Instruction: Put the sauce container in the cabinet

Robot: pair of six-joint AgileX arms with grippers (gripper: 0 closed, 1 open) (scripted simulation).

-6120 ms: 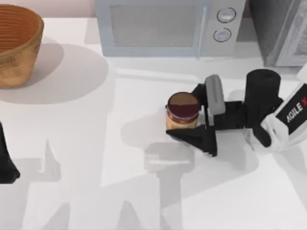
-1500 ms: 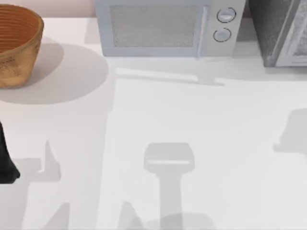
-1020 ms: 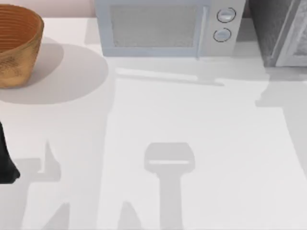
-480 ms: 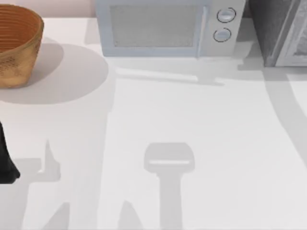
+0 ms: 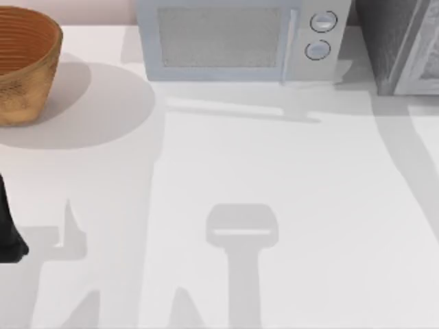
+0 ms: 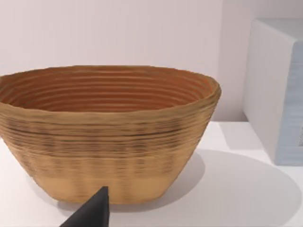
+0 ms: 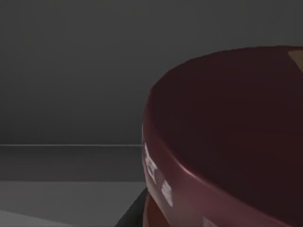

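The sauce container's dark maroon lid (image 7: 227,137) looms very close in the right wrist view, with a dark grey wall and a paler floor behind it, so it is inside the cabinet. My right gripper is shut on the sauce container; a dark finger (image 7: 130,215) edges out beside the jar. From above, the cabinet (image 5: 384,41) stands at the table's far right corner, dark grey and speckled, with its pale framed door (image 5: 425,58) swung out. My left gripper (image 5: 8,233) rests parked at the table's left edge.
A white microwave (image 5: 240,38) with two round knobs stands at the back centre, just left of the cabinet. A woven brown basket (image 5: 24,62) (image 6: 104,132) sits at the back left. Arm shadows fall across the white tabletop (image 5: 274,171).
The sauce container and my right arm have left the table's middle and are out of the top view. Over the last second the shadow at the right has shifted slightly left. The left arm is unmoved.
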